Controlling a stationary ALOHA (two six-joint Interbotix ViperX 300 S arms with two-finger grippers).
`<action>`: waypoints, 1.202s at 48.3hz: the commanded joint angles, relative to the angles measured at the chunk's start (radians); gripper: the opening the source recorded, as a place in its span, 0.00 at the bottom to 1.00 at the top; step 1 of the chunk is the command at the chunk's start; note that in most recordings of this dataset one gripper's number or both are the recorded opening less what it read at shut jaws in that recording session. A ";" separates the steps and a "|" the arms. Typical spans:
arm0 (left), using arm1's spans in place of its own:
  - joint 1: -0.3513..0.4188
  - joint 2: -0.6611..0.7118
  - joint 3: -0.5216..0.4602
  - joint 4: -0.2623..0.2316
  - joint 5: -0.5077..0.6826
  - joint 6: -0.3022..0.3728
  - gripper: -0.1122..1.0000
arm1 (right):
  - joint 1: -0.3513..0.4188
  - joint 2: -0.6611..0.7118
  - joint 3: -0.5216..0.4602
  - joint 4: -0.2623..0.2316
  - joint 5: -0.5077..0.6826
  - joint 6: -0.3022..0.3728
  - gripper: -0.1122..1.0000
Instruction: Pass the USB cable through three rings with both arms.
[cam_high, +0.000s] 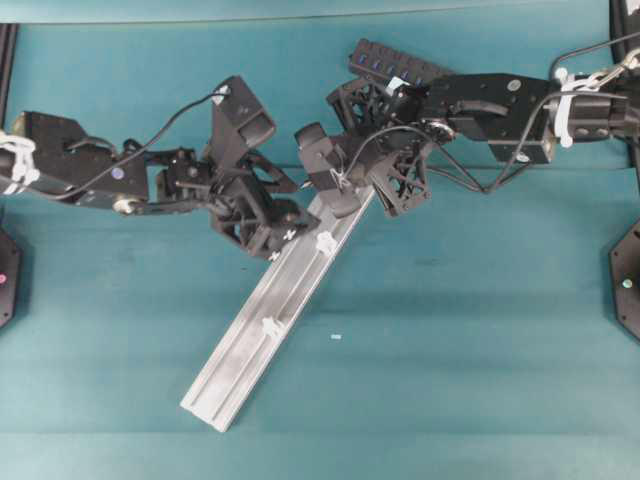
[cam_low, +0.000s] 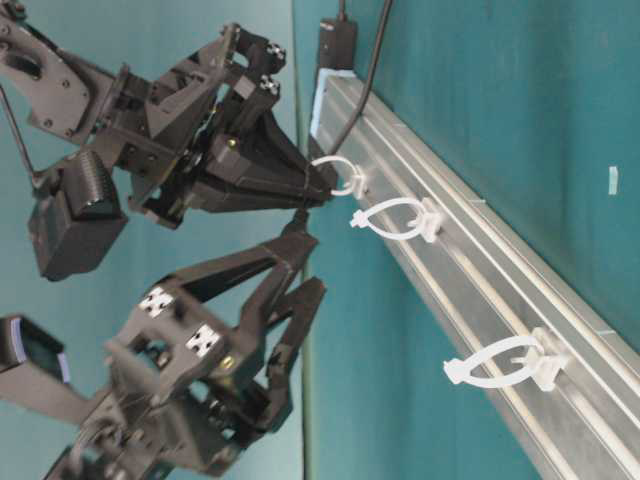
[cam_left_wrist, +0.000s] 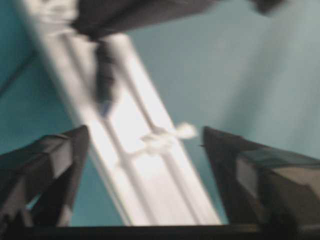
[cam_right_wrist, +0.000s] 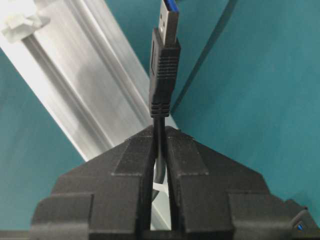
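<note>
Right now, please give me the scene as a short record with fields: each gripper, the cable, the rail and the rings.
left gripper: open, holding nothing
right gripper: shut on the USB cable
USB cable: plug sticks out past the right fingertips
aluminium rail: lies diagonally on the teal table
rings: three white clips on the rail; the plug is at the one nearest the grippers

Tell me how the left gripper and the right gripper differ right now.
The left gripper has its jaws spread wide and holds nothing, while the right gripper is pinched shut on the USB cable just behind its plug. The left gripper frames a white ring on the rail, whereas the right gripper has the plug sticking out beyond its tips. Both are black, pointed, two-fingered, and close together at the rail's upper end.
</note>
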 joint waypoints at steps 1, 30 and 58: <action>-0.018 -0.127 0.021 0.003 -0.002 -0.003 0.91 | 0.020 0.012 -0.003 -0.009 0.006 -0.031 0.18; -0.034 -0.606 0.261 0.003 0.158 -0.006 0.90 | 0.026 0.044 0.058 -0.011 0.074 -0.207 0.17; -0.034 -0.649 0.273 0.003 0.195 -0.008 0.90 | 0.069 0.044 0.072 -0.014 0.123 -0.241 0.17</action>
